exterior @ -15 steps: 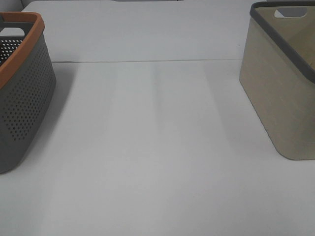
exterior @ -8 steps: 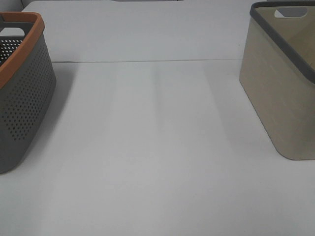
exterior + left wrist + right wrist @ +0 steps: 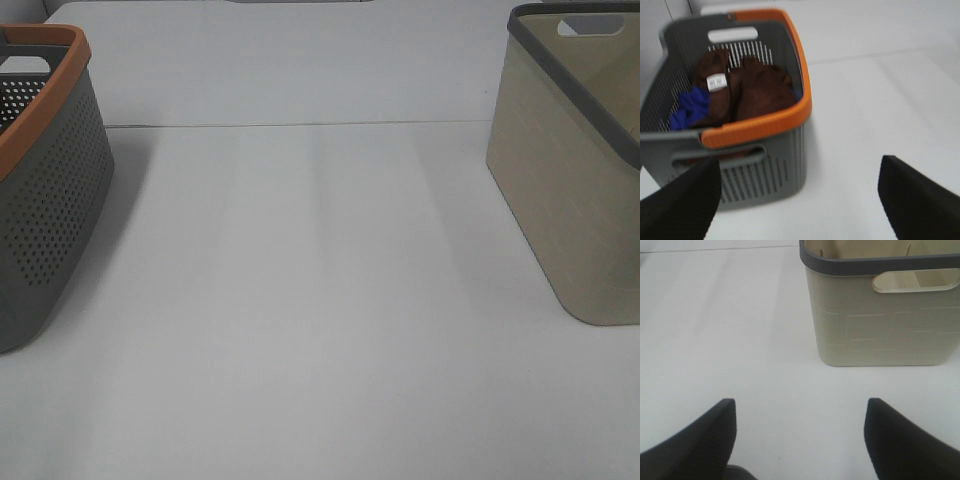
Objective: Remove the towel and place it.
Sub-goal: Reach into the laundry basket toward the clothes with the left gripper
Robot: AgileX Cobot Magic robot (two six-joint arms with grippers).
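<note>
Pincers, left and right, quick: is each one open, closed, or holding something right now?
Left pincer: open, holding nothing.
Right pincer: open, holding nothing.

The left gripper (image 3: 799, 160) shows only as two fingers (image 3: 682, 205), matte black and wedge-shaped, each narrowing to a blunt tip. Their faces carry a fine ribbed texture (blurred here, so the pattern is hard to read). The right gripper (image 3: 800, 401) has a matching pair of fingers (image 3: 695, 445), dark charcoal to black, with close parallel ridges running across them. Just beside the base of one right finger sits a small, smooth, dark rounded part (image 3: 742, 474)
</note>
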